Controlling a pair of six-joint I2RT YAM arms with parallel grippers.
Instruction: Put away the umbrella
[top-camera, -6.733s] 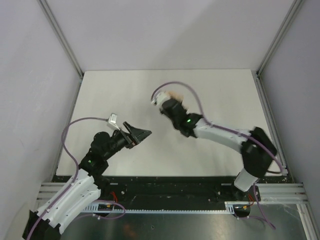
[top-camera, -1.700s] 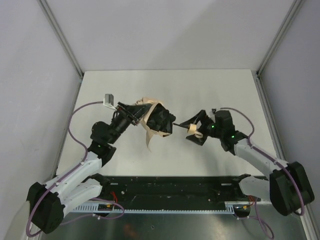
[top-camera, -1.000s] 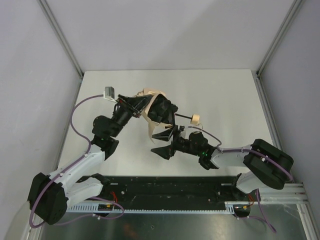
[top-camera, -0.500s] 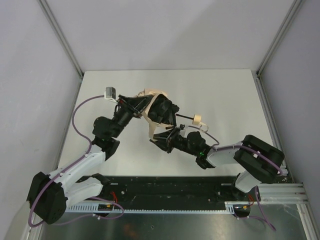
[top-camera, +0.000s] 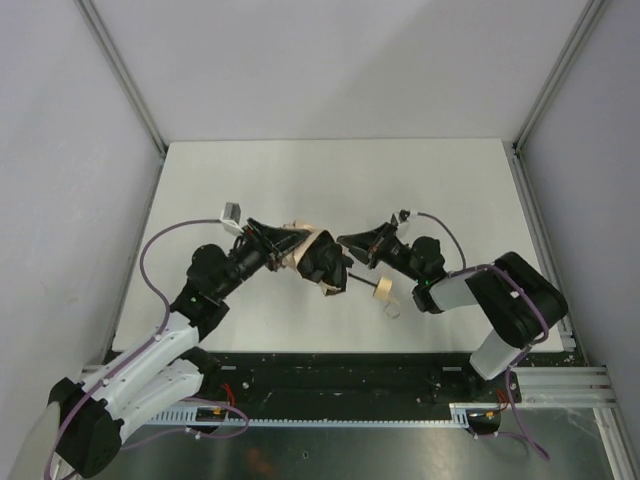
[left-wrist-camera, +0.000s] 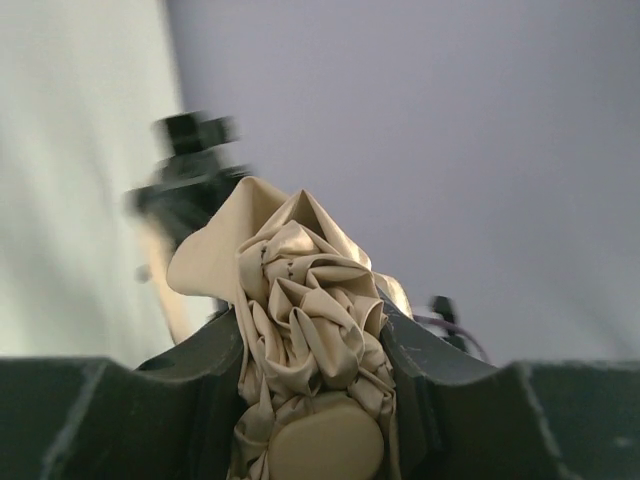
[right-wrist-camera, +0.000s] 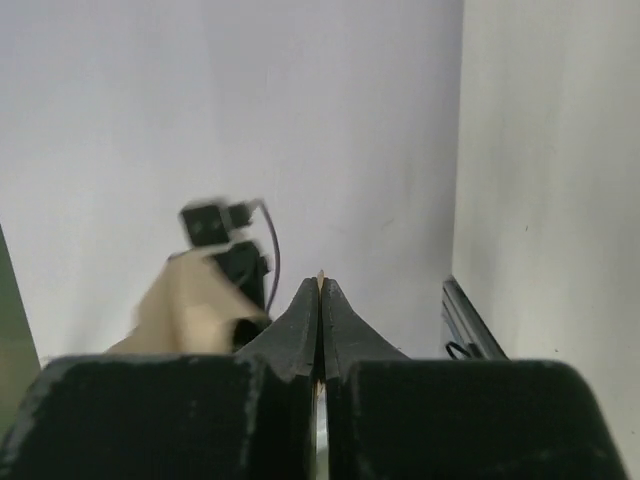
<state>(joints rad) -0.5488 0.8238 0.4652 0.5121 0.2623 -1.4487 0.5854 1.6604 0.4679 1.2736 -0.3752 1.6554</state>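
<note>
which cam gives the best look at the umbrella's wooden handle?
Top external: the handle shows whole, at the end of the black shaft. Left wrist shows only the umbrella's bunched fabric, close up; right wrist shows only a blurred tan patch.

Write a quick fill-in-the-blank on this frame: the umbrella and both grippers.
1. The left gripper pinches the crumpled beige-tan ____ of the compact umbrella.
2. In the right wrist view, the right gripper has its jaws ____.
3. The thin shaft that leads to the small pale wooden handle is ____ in colour.

Missing words: fabric; shut; black.
</note>
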